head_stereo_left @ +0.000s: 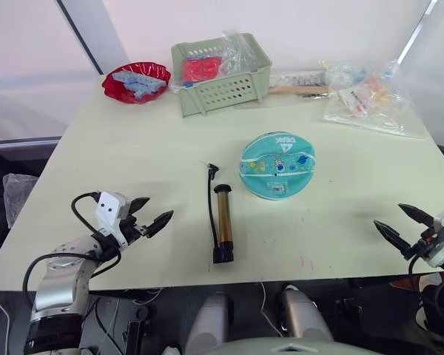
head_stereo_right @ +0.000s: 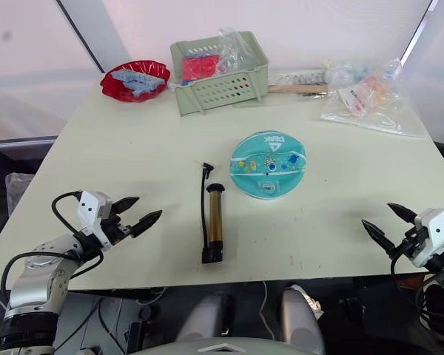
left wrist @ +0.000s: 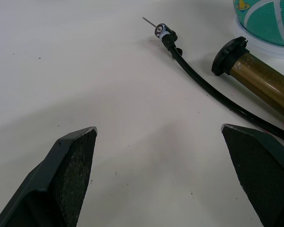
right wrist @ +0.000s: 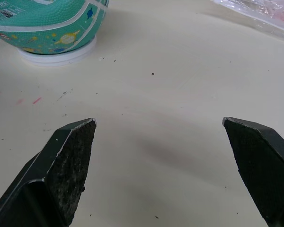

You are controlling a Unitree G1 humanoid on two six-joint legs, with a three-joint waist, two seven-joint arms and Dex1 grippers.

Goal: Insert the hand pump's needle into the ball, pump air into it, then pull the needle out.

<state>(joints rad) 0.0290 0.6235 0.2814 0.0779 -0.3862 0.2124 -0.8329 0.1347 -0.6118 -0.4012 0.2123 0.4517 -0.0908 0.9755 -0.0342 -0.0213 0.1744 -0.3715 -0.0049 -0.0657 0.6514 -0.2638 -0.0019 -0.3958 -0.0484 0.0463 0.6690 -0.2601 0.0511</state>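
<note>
Hand pump (head_stereo_left: 223,225) lies beside ball (head_stereo_left: 277,165); both pincers (head_stereo_left: 149,214) (head_stereo_left: 404,222) wide, apart.

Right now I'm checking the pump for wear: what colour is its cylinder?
Bronze-gold, with black end caps; the hand pump shows best in the left wrist view.

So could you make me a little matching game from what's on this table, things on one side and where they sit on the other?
Things:
1. ball
2. hand pump
3. red bowl
4. green basket

Places:
A. far left corner of the table
B. lying in front of the robot, just left of the teal thing
C. far middle, holding red items
D. resting on a white ring, right of centre

Pairs: 1-D, 2-B, 3-A, 4-C
</note>
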